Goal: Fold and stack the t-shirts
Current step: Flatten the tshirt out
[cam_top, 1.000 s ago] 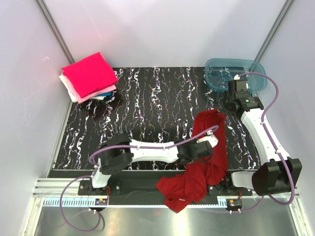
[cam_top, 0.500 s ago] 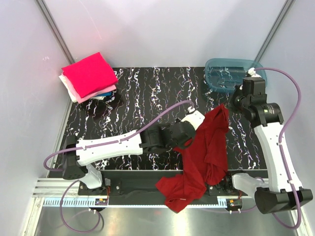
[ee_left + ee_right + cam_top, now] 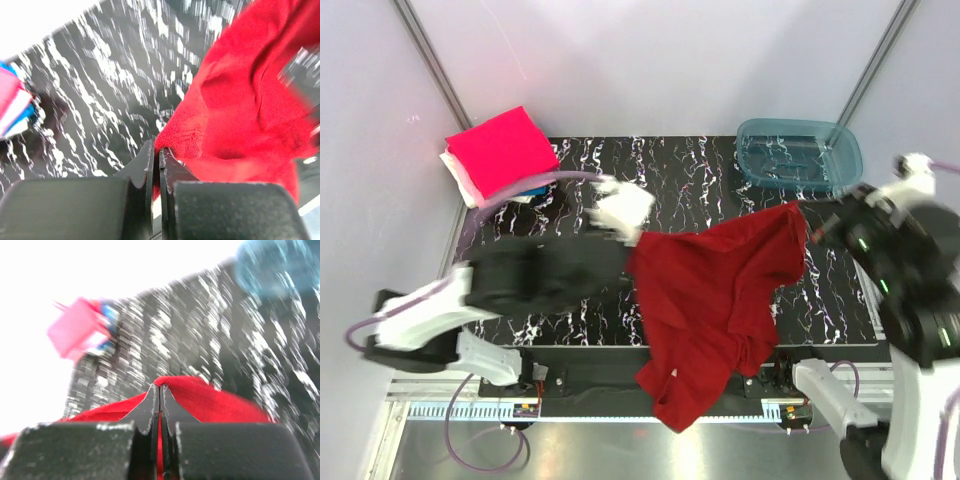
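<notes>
A dark red t-shirt hangs spread between my two grippers above the black marbled table, its lower part trailing over the near edge. My left gripper is shut on its left top corner; in the left wrist view the cloth is pinched at the jaw tips. My right gripper is shut on the right top corner; the right wrist view shows red cloth clamped between the jaws. A folded stack with a magenta-pink shirt on top lies at the far left.
A teal see-through tub stands at the far right of the table. The stack's white, pale pink and blue layers show under the magenta shirt. Both arms are motion-blurred. Metal rails run along the near edge.
Both arms have lifted and pulled apart. The left gripper swung left and the right moved right, stretching the bunched red shirt out wide between them.
</notes>
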Robot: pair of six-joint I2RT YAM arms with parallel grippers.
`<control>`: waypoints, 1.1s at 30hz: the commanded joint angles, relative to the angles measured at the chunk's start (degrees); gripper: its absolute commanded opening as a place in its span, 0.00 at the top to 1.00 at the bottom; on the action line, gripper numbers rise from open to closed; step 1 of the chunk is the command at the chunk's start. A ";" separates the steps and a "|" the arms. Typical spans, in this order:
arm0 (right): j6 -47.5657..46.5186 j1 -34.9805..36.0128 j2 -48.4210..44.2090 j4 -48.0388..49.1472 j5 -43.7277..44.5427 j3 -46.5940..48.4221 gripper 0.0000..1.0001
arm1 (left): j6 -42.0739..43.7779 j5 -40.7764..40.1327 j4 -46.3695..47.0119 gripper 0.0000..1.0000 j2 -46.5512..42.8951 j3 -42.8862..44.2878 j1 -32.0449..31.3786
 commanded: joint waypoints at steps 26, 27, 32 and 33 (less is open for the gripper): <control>-8.57 6.11 1.13 14.59 17.25 -1.26 1.00 | 42.60 -10.22 25.66 1.00 -20.84 -7.95 4.97; -8.48 6.11 5.76 15.38 19.52 -2.41 1.00 | 41.89 -5.31 26.02 1.00 -19.95 -8.21 10.44; -4.37 2.34 22.83 19.08 27.97 -6.64 1.00 | 39.96 23.63 32.95 1.00 -7.35 -13.84 43.56; -3.05 0.85 29.56 19.43 26.59 -6.47 1.00 | 40.39 25.40 33.22 1.00 -3.20 -13.23 46.50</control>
